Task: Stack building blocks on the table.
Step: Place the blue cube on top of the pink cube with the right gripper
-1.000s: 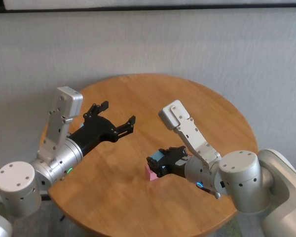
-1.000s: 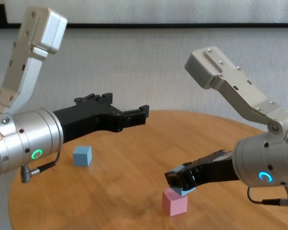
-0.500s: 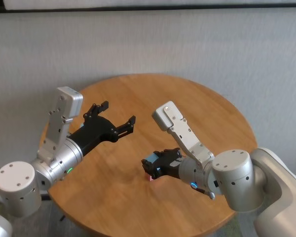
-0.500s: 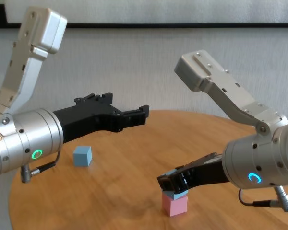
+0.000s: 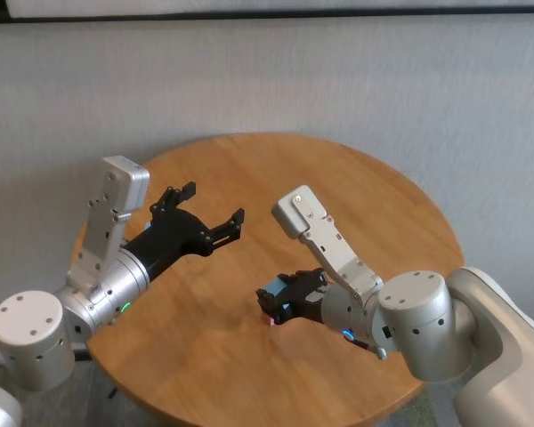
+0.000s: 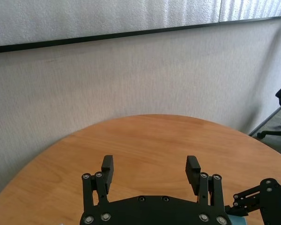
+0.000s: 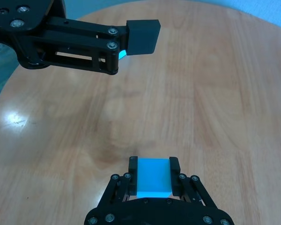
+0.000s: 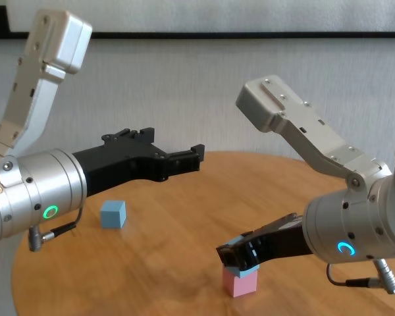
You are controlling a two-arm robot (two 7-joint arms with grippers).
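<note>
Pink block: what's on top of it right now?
A light blue block sits on the pink block, with the right gripper shut on it. Whether the two faces fully touch is hidden by the fingers. The left gripper hovers open, apart.

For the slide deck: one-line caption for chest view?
Right gripper sets blue block onto pink block; left gripper open.

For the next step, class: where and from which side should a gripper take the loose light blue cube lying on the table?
Grip the loose light blue cube across two opposite flat side faces, coming down from above. It sits flat on the table with bare wood all round, beneath the open left gripper. The right gripper is shut on the other blue cube.
</note>
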